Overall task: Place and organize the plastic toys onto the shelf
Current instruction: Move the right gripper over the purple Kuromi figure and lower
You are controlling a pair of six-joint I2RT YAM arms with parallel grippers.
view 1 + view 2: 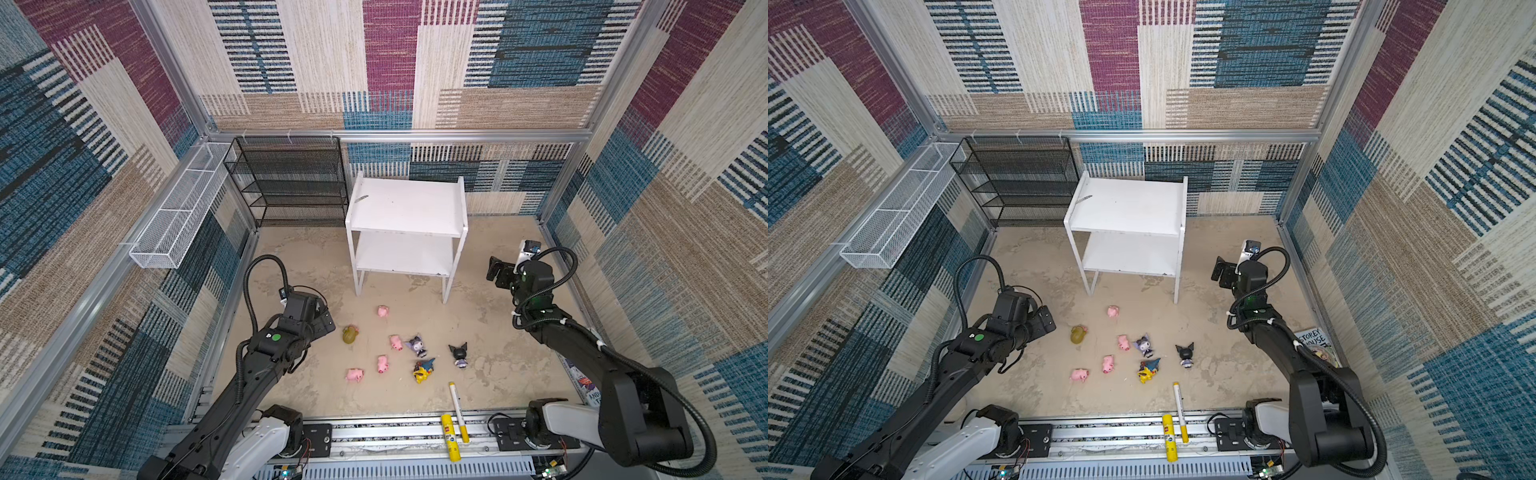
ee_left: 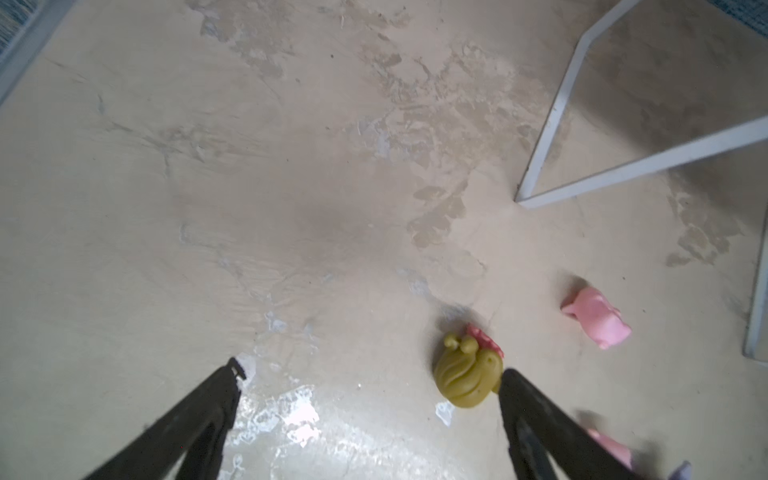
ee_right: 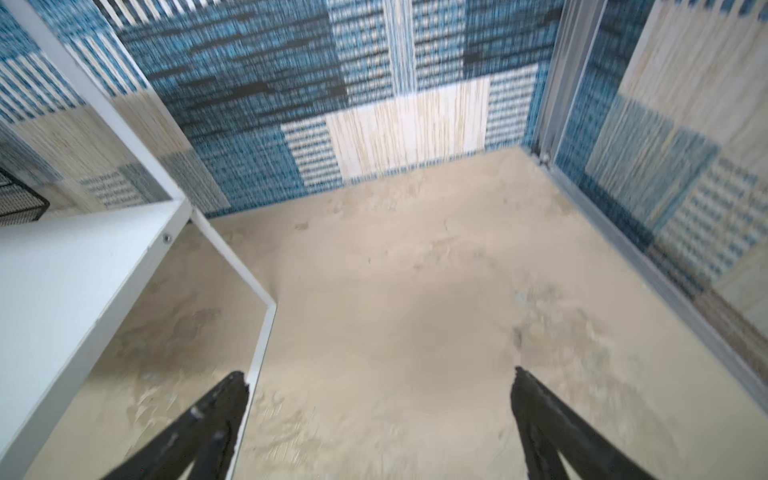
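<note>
Your eight moulded plastic toys (image 1: 396, 342) lie scattered on the mottled beige bench (image 1: 316, 257), in front of the white two-tier flat-board shelf (image 1: 407, 208). In both top views you see four pink pigs (image 1: 382, 364), two black-and-purple big-eared figures (image 1: 459, 354) and a yellow figure with a blue hood (image 1: 424, 370). The left wrist view shows you the ridged olive-yellow hair of the blond doll (image 2: 465, 378), just beside one finger (image 2: 536, 428) of the released left tool (image 2: 370, 372). The right tool (image 3: 379, 374), likewise released, hangs near the shelf's thin leg (image 3: 266, 332).
</note>
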